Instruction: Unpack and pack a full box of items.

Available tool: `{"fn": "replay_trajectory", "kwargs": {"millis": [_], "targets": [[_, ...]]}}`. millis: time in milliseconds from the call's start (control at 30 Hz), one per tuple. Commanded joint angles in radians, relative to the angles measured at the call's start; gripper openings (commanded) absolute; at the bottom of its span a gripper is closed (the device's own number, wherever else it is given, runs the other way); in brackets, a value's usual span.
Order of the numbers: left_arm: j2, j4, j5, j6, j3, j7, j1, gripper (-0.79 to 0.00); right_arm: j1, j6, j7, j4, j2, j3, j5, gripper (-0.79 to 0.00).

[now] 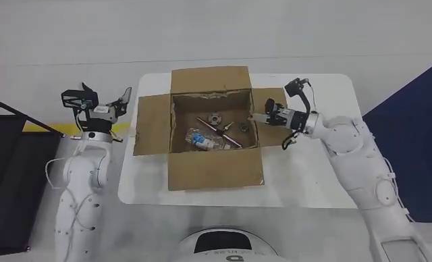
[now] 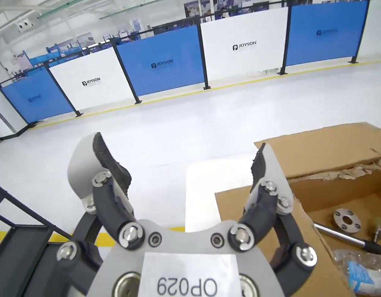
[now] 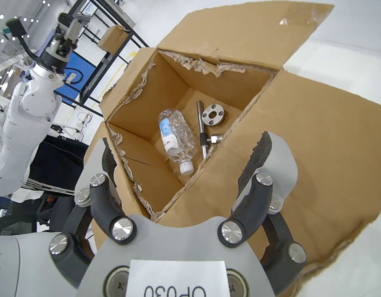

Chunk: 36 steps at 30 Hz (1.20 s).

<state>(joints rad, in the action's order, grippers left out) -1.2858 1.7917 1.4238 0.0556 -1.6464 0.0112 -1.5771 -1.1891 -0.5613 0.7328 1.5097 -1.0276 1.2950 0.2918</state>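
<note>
Over the right flap of the open cardboard box (image 1: pixel 210 169) my right gripper (image 1: pixel 260 119) hangs spread wide, empty. My left gripper (image 1: pixel 106 93), equally wide and empty, sits beyond the table (image 1: pixel 324 161)'s left edge. Inside the box lie a crushed bottle (image 1: pixel 201 138), a metal rod (image 1: pixel 217 130) and a flange (image 1: pixel 214 118).

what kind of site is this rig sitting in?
Probably a factory or industrial test hall: blue and white fence panels border the area, and a yellow line marks the wide pale floor.
</note>
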Motion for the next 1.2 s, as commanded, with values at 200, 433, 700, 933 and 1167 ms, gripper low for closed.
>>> {"fn": "replay_trajectory", "kwargs": {"millis": [200, 433, 700, 933, 1167], "targets": [[-0.001, -0.107, 0.039, 0.037, 0.064, 0.007, 0.022, 0.0, -0.006, -0.003, -0.034, 0.011, 0.001, 0.011, 0.019, 0.0], [0.002, -0.141, 0.039, 0.081, 0.072, -0.012, 0.032, 0.0, 0.033, -0.009, -0.066, 0.143, -0.015, -0.098, 0.131, 0.0], [0.002, -0.141, 0.039, 0.081, 0.072, -0.012, 0.032, 0.0, 0.315, 0.109, 0.115, -0.071, -0.106, -0.462, 0.18, -0.083], [0.002, -0.141, 0.039, 0.081, 0.072, -0.012, 0.032, 0.0, 0.476, 0.151, 0.163, -0.288, -0.211, -0.702, 0.215, 0.0], [0.002, -0.141, 0.039, 0.081, 0.072, -0.012, 0.032, 0.0, 0.531, 0.157, 0.094, -0.405, -0.298, -0.838, 0.296, 0.0]]}}
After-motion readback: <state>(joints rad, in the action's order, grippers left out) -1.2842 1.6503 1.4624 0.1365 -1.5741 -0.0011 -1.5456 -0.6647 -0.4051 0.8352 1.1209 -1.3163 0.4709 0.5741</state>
